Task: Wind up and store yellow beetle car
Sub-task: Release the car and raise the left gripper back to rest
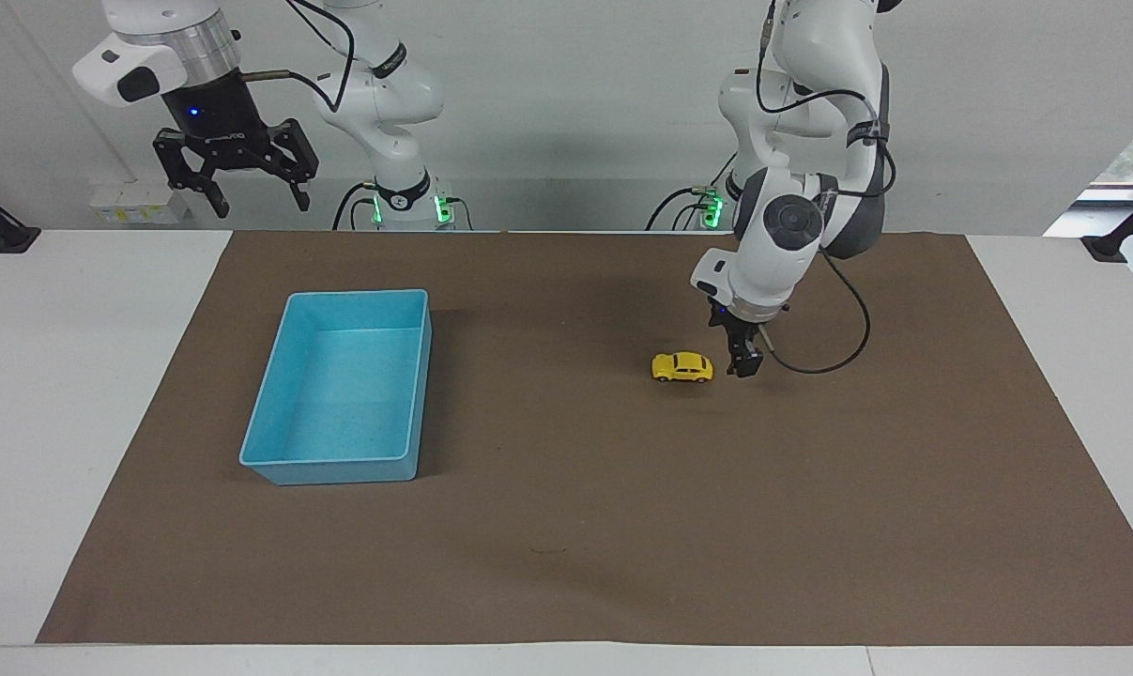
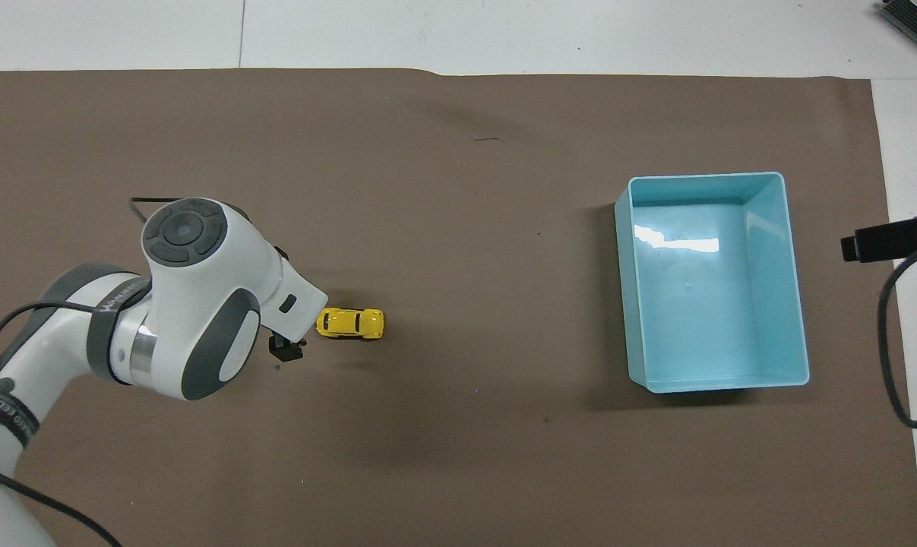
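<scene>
The white worktop (image 1: pixel 78 376) is covered almost from end to end by a brown mat (image 1: pixel 575 526), with bare white strips showing around it. On the mat, toward the right arm's end, sits an open blue bin (image 1: pixel 275 465), its long sides running toward and away from the robots. The yellow beetle car (image 1: pixel 682 367) stands on its wheels on the mat toward the left arm's end, well apart from the bin.
</scene>
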Controlling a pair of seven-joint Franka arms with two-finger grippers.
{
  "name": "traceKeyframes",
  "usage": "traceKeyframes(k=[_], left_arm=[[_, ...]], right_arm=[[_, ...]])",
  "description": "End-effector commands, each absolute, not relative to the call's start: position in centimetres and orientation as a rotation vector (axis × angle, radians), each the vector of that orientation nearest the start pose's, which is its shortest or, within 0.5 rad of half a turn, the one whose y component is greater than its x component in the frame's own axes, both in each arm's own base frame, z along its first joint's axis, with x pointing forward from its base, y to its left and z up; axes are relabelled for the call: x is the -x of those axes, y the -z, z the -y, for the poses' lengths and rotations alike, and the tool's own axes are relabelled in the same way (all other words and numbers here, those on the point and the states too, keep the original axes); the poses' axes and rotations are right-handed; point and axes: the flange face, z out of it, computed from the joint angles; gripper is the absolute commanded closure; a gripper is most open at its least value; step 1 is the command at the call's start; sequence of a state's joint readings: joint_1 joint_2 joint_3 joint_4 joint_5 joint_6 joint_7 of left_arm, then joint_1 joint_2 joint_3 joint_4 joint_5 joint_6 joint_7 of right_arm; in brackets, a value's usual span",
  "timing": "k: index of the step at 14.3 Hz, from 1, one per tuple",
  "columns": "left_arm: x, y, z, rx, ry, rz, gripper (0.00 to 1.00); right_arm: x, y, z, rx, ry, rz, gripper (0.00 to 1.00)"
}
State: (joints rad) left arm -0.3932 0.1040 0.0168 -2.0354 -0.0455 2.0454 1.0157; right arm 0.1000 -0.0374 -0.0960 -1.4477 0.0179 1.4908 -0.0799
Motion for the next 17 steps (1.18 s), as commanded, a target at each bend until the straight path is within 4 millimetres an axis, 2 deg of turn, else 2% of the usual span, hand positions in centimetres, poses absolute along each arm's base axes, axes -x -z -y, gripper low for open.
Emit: traceKeyframes(k=[1,4,7,9,10,12,14,17], left_arm=[[-52.6,-42.6,17.7,2.682,-0.056,-1.743,0.00],[-53.9,-45.8,15.2,2.925,0.023,-1.266,0.00],[-55.6,-48.0,11.7,3.059,0.031,-0.891,0.00],[-56.4,-49.8,8.8,3.144,0.031,-0.531,0.00],[-56.7,-50.7,8.2,3.162,0.041,-0.390,0.00],[-57.0,-52.1,7.7,3.169,0.065,-0.204,0.00],[-57.5,-54.7,4.9,3.163,0.078,-0.066,0.00],[-57.0,-57.7,1.9,3.163,0.050,-0.007,0.00]], right_arm=[[-53.3,-69.4,-0.1,3.115,0.130,0.095,0.00],[-53.3,-69.4,0.0,3.115,0.128,0.095,0.00],[-53.3,-69.4,-0.1,3.118,0.128,0.099,0.00],[-53.2,-69.4,-0.2,3.116,0.123,0.109,0.00],[-53.2,-69.4,-0.2,3.116,0.121,0.116,0.00],[-52.8,-69.3,-0.4,3.112,0.114,0.166,0.00],[-52.2,-68.9,-0.3,3.104,0.103,0.268,0.00],[-51.3,-68.4,-0.5,3.070,0.083,0.531,0.00]])
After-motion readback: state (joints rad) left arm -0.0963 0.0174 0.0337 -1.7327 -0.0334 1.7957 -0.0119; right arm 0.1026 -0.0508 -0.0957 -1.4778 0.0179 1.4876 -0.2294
